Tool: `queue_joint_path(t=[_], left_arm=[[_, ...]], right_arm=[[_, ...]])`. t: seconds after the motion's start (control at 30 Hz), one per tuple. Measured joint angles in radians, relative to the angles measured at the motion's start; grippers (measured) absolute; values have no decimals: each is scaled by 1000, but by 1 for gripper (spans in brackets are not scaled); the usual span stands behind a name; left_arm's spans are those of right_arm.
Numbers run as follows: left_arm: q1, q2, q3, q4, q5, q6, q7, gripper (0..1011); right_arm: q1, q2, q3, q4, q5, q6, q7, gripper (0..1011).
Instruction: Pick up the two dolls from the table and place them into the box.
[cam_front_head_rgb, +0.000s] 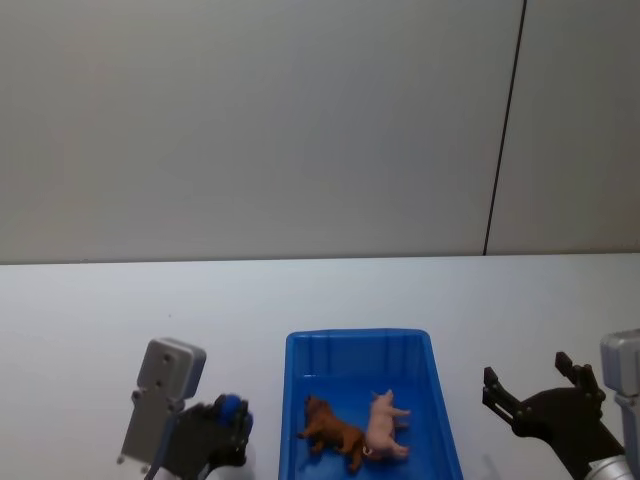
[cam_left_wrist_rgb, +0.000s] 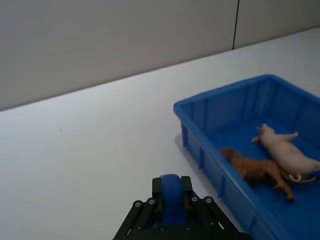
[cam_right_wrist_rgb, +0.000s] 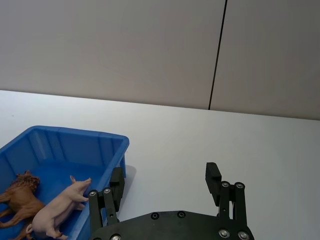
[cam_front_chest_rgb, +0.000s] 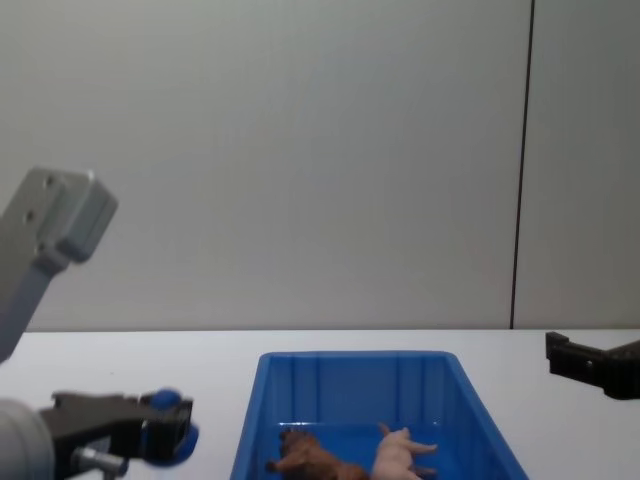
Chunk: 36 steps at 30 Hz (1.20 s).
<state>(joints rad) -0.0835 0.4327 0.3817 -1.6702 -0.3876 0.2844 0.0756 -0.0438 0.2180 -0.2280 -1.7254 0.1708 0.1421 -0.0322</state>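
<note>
Low in the head view, left gripper (cam_front_head_rgb: 225, 425) closed and empty at lower left, right gripper (cam_front_head_rgb: 540, 385) wide open and empty at lower right, box (cam_front_head_rgb: 300, 400) between on table (cam_front_head_rgb: 100, 310), two dolls inside touching, brown doll (cam_front_head_rgb: 333, 430), pink doll (cam_front_head_rgb: 385, 425), left wrist view also showing the brown doll's legs.

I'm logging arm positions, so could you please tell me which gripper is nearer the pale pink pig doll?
Right, narrowly. The right gripper hovers open beside the bright blue plastic box, on the pale pink pig doll's side; the left gripper sits across the box, shut.
</note>
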Motion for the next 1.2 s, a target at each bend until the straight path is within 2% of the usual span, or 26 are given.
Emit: queue_joint_path(t=[0.33,0.63,0.73,0.97,1.0,1.1,1.17,1.2], left_arm=[[-32,-10,-4,-31,43,-67,-97,169],[-61,-23,-4,-35,52,-115,-202,117],[-72,-28,-4,-32,52,-131,-245,168],[-103,-44,-2,-14,41,-163,-353,410],[-106,-45,-1,-12,39,-166,-368,410],[-116,-51,0,-4,33,-174,-401,508],[-131,-59,2,8,25,-185,-449,586],[-131,-59,2,8,25,-185,-449,613]], right_arm=[[0,0,0,0,0,0,0,1001],[0,0,0,0,0,0,0,1001],[0,0,0,0,0,0,0,1001],[0,0,0,0,0,0,0,1001],[0,0,0,0,0,0,0,1001],[0,0,0,0,0,0,0,1001],[0,0,0,0,0,0,0,1001],[0,0,0,0,0,0,0,1001]])
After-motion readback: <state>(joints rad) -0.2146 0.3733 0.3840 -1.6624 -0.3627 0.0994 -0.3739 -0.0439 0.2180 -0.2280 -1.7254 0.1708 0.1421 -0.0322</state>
